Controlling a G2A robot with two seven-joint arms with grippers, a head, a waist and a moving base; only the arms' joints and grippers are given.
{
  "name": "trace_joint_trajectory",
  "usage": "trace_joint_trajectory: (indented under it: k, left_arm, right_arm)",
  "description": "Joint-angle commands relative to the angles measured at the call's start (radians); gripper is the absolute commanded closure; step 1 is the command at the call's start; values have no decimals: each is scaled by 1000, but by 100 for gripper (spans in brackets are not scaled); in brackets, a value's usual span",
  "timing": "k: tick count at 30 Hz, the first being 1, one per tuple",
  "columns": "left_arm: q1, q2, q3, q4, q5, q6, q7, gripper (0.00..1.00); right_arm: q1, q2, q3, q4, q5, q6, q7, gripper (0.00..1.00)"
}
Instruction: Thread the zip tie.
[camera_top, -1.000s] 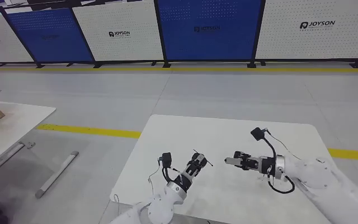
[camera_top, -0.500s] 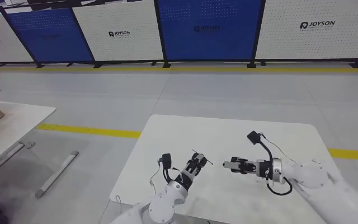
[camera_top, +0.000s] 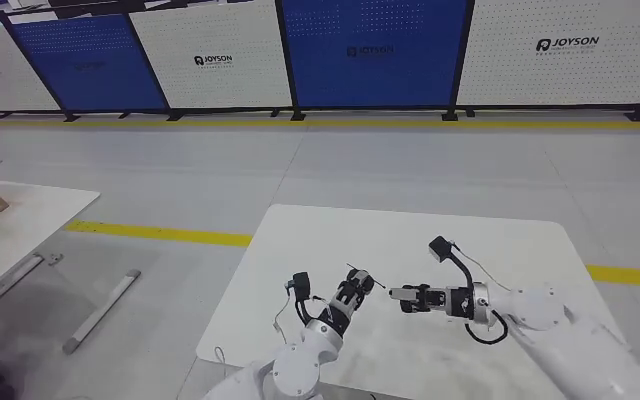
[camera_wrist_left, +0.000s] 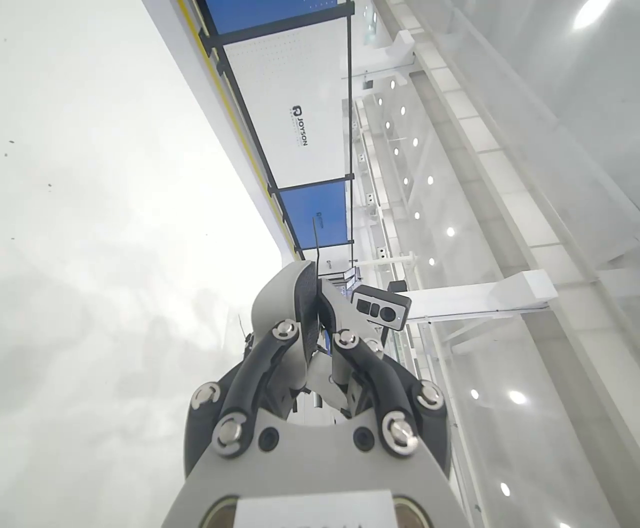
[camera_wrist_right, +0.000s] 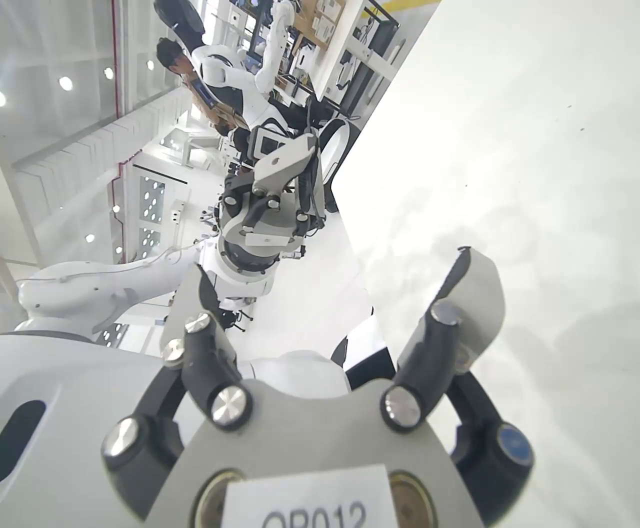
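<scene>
Your left gripper (camera_wrist_left: 317, 295) pinches the zip tie (camera_wrist_left: 316, 245), your right gripper (camera_wrist_right: 335, 265) is spread and empty; threading looks unstarted.

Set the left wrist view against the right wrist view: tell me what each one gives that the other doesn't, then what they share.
Left wrist view: the thin black zip tie, pinched in the shut left gripper, its strap sticking out past the fingertips. Right wrist view: the right gripper, open with nothing between its fingers. Shared: the white table and the left gripper, which the right wrist view sees farther off.
</scene>
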Motion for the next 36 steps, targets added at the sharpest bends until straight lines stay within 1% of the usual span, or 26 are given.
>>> trace_joint_trajectory:
  k: [1, 3, 5, 12, 14, 16, 17, 18, 20, 21, 23, 24, 25, 29, 30, 32, 33, 35, 36]
  left_arm:
    - [5, -7, -4, 0, -43, 7, 9, 100]
    - [2, -16, -3, -2, -80, 17, 23, 100]
    - [-10, -27, 3, 2, -97, 22, 49, 100]
    - [-11, -29, 4, 3, -98, 23, 51, 100]
    - [-6, -30, 4, 6, -88, 15, 32, 100]
    - [0, -32, 2, 6, -72, 7, 24, 100]
    - [4, -34, 2, 6, -66, 4, 23, 100]
    - [8, -36, 0, 3, -61, 2, 22, 100]
    - [13, -38, -3, 0, -55, 0, 19, 100]
    - [17, -40, -6, -3, -51, -1, 18, 100]
    - [22, -42, -10, -7, -47, -2, 15, 100]
    - [25, -43, -12, -9, -45, -2, 14, 100]
    - [29, -45, -15, -12, -43, -2, 12, 100]
    - [38, -50, -20, -18, -33, 4, 1, 100]
    - [40, -51, -20, -18, -31, 6, -2, 100]
    - [43, -54, -21, -18, -22, 10, -9, 100]
    - [44, -56, -21, -18, -19, 11, -11, 100]
    - [47, -59, -22, -16, -12, 13, -14, 100]
    - [48, -61, -23, -16, -10, 13, -16, 100]
  right_arm:
    - [-10, -2, 2, -9, 7, 1, 6, 0]
    - [-11, -6, 9, -4, 19, 0, 14, 0]
    - [-11, -16, 11, 10, 40, 0, 34, 0]
    - [-11, -17, 11, 12, 42, 0, 36, 0]
    - [-25, -18, 19, 6, 44, 9, 18, 0]
    - [-29, -17, 30, 7, 45, 16, 29, 0]
    - [-30, -17, 36, 10, 46, 19, 30, 8]
    - [-33, -18, 42, 15, 49, 26, 29, 55]
    - [-34, -19, 50, 18, 51, 33, 40, 63]
    - [-35, -20, 54, 22, 47, 37, 39, 74]
    - [-37, -22, 59, 25, 45, 42, 44, 80]
    - [-39, -23, 61, 27, 45, 43, 47, 90]
    - [-40, -26, 62, 29, 45, 48, 52, 95]
    - [-37, -35, 65, 40, 47, 51, 65, 95]
    - [-36, -37, 66, 43, 47, 51, 68, 97]
    - [-35, -42, 68, 49, 50, 48, 75, 91]
    - [-34, -44, 69, 52, 51, 47, 78, 91]
    - [-33, -48, 73, 57, 51, 44, 86, 87]
    - [-33, -49, 74, 59, 50, 43, 89, 87]
